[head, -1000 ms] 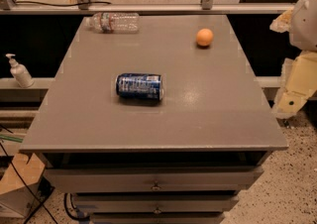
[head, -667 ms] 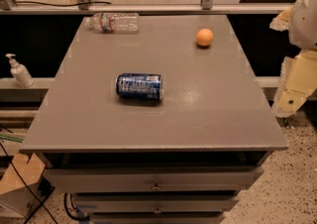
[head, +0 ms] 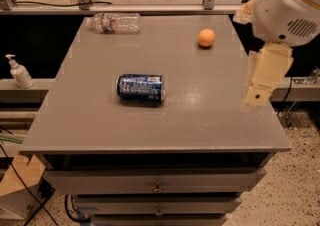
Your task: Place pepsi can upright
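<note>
The pepsi can (head: 140, 87) is dark blue with white and light-blue print. It lies on its side near the middle of the grey table (head: 100, 125), its long axis running left to right. My gripper (head: 265, 76) hangs from the white arm (head: 290, 5) at the right, over the table's right edge. It is well to the right of the can and apart from it, holding nothing that I can see.
A clear plastic bottle (head: 113, 22) lies on its side at the table's back left. A small orange ball (head: 206, 37) sits at the back right. A white pump bottle (head: 18, 71) stands on a ledge to the left. Drawers (head: 157, 182) are below the tabletop.
The arm and gripper have moved left, from beside the table to over its right edge. The can, bottle and ball have not moved.
</note>
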{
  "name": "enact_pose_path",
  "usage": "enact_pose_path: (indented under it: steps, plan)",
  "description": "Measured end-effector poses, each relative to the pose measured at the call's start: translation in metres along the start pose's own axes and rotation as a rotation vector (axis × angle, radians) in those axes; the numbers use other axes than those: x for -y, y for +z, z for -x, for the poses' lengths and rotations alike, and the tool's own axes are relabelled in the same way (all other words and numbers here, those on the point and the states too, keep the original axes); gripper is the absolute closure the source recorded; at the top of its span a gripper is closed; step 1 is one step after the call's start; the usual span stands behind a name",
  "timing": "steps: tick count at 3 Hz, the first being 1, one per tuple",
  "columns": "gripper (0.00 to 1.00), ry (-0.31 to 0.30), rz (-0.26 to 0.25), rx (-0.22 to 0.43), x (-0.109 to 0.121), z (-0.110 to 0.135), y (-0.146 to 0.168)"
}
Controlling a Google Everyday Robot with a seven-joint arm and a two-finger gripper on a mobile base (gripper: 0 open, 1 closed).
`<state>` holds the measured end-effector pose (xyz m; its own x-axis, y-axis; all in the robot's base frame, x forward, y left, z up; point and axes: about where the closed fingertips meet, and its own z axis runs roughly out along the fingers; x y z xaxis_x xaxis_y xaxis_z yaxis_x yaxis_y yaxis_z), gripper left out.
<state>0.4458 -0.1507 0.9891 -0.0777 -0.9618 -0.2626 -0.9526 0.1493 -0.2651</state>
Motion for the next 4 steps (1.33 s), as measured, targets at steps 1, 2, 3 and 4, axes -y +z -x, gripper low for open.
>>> enact_pose_path:
  steps: [1,2,3,4]
  plan:
    - [0.00,-0.007,0.002,0.009,-0.001,0.005,0.000]
    - [0.00,-0.001,0.005,0.011,-0.001,0.004,0.000]
    - [0.00,-0.039,0.044,0.054,-0.001,0.027,0.015]
    - [0.00,-0.098,0.083,0.112,-0.004,0.067,0.036]
